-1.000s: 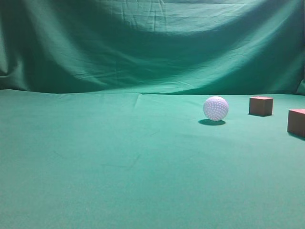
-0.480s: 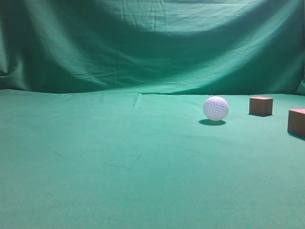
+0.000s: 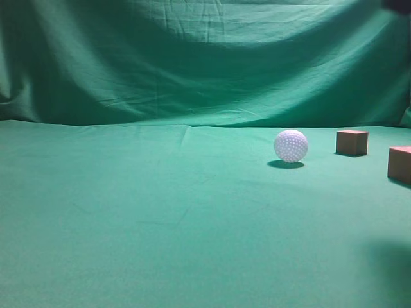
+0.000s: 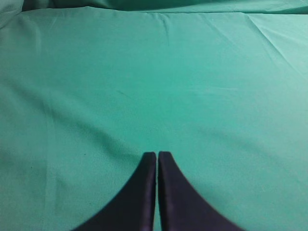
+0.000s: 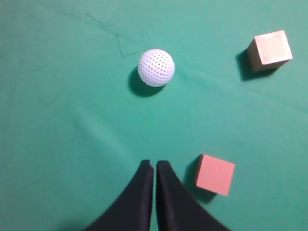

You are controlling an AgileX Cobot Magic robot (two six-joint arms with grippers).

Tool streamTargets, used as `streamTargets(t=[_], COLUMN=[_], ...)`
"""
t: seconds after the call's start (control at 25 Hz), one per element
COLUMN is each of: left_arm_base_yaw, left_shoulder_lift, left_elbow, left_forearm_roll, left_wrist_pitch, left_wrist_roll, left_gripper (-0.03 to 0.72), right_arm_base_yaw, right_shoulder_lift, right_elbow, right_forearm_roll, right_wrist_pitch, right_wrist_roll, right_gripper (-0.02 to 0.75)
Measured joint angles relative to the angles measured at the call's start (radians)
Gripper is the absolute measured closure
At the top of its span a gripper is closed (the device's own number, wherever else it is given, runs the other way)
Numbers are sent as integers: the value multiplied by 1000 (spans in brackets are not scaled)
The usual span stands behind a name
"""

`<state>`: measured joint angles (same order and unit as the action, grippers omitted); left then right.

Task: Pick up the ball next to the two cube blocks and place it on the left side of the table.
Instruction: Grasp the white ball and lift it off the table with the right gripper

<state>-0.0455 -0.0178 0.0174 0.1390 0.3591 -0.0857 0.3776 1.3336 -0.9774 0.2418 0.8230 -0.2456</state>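
The white dimpled ball [image 3: 291,145] rests on the green table [image 3: 160,212] right of the middle; it also shows in the right wrist view [image 5: 156,67]. Two reddish-brown cube blocks stand to its right: one [image 3: 352,142] further back, one [image 3: 399,163] at the right edge. In the right wrist view they are the far cube [image 5: 270,49] and the near cube [image 5: 214,174]. My right gripper [image 5: 154,165] is shut and empty, above the cloth, short of the ball and left of the near cube. My left gripper [image 4: 157,155] is shut and empty over bare cloth.
A draped green backdrop cloth [image 3: 205,58] hangs behind the table. A dark blur of the right arm [image 3: 398,4] shows at the top right corner of the exterior view, with a faint shadow [image 3: 392,263] on the cloth at lower right.
A dark part of the right arm has come into the top right corner of the exterior view, and a shadow has appeared on the cloth at lower right. The ball and cubes have not moved.
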Motion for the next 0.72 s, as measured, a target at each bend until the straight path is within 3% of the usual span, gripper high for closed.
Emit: streamTargets(t=[0.16,0.2,0.28,0.4,0.6,0.68,0.72], left_arm_base_yaw=[0,0,0,0,0,0,0], left_shoulder_lift=[0,0,0,0,0,0,0], left_elbow=[0,0,0,0,0,0,0], left_forearm_roll=[0,0,0,0,0,0,0], left_wrist_pitch=[0,0,0,0,0,0,0], left_wrist_roll=[0,0,0,0,0,0,0], left_gripper=[688,688,688,688,688,688,688], right_arm_base_yaw=[51,62,82,88,88,88,88], right_shoulder_lift=[153,191,258,338,441,474,487], right_elbow=[-73,-91,-122,-162,-203,-214,-219], right_forearm_roll=[-7,-9,-9,-17,-26,-28,-28], right_wrist_pitch=[-34,-45,-78,-119,-150,-160,-162], right_wrist_roll=[-45,-63,-79,-95,-89,-68,-51], right_gripper=[738,689,689,526,182,113,127])
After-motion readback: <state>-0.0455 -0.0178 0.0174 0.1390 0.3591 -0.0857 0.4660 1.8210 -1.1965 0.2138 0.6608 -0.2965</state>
